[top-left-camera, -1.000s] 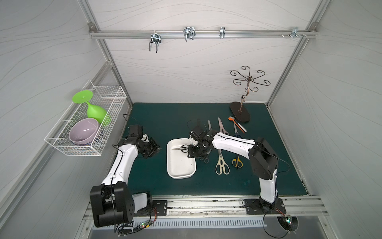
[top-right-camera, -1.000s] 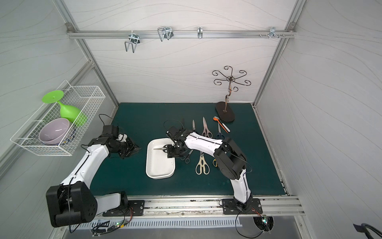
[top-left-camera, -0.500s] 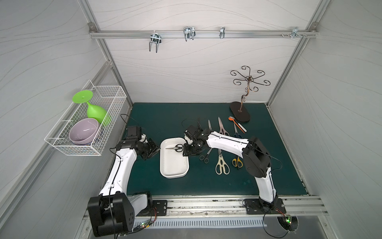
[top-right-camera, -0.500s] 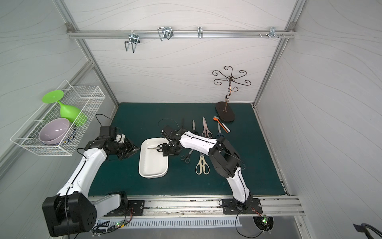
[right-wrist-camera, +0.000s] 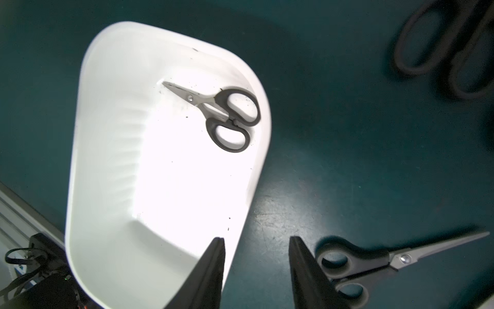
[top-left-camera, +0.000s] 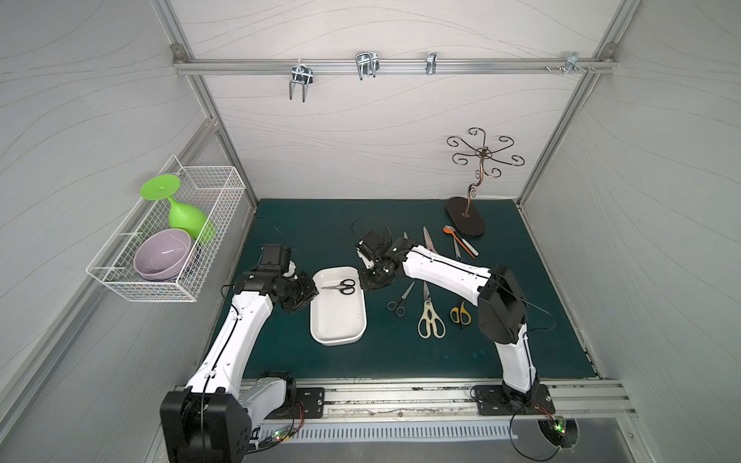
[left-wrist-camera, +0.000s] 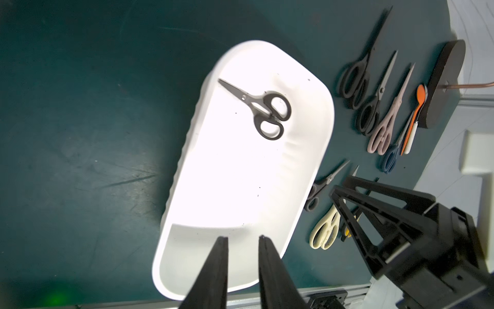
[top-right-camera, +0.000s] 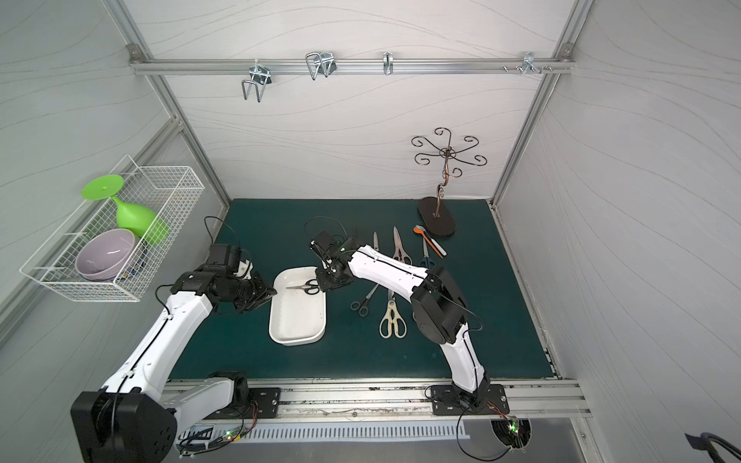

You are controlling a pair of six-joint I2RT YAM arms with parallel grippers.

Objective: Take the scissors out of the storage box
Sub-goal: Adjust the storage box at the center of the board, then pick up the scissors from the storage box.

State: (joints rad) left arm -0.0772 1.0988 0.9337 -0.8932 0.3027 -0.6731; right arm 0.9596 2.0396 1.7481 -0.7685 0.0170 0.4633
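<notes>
Storage box (top-left-camera: 339, 320) farther left now; small black-handled scissors (top-left-camera: 340, 286) inside, blades together.

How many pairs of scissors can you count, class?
8: one black pair in the box; on the mat, three more black, a pink, a blue, a cream and a yellow pair, the last partly hidden.

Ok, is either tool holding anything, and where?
Nothing is gripped. Left tool hangs empty by the storage box; right tool stands open astride its rim; scissors lie loose inside.
</notes>
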